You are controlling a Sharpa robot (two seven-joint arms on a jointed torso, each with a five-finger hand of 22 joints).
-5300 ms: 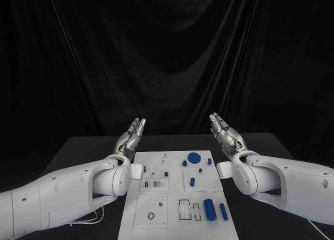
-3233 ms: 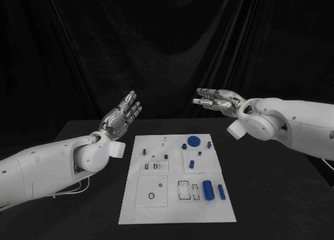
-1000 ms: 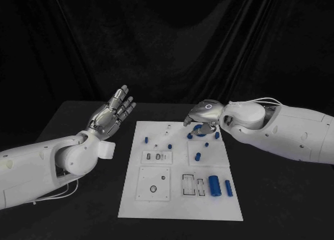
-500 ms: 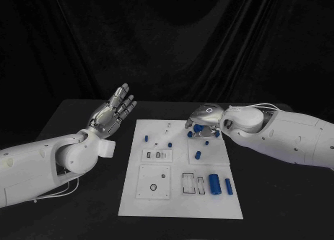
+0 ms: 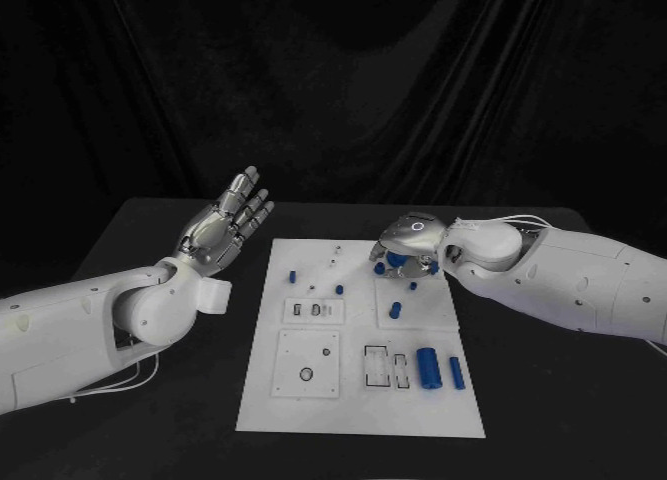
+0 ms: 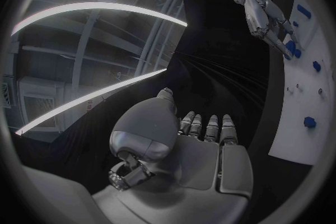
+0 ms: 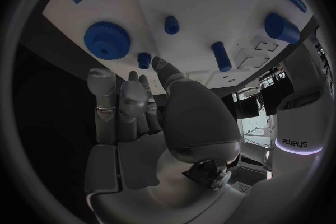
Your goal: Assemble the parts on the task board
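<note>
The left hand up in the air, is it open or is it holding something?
Open. The left hand is raised beside the task board with its fingers stretched out and spread, and nothing lies in its palm in the left wrist view.

The right robot hand hides the blue gear in the head view; whether its fingertips touch any part cannot be told.

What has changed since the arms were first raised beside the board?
The right hand swung from raised at the task board's right side, inward and down over its far end, and now hovers by the blue gear and a small blue peg, holding nothing. The left hand shifted somewhat and stays open, left of the board. The blue parts look unmoved.
</note>
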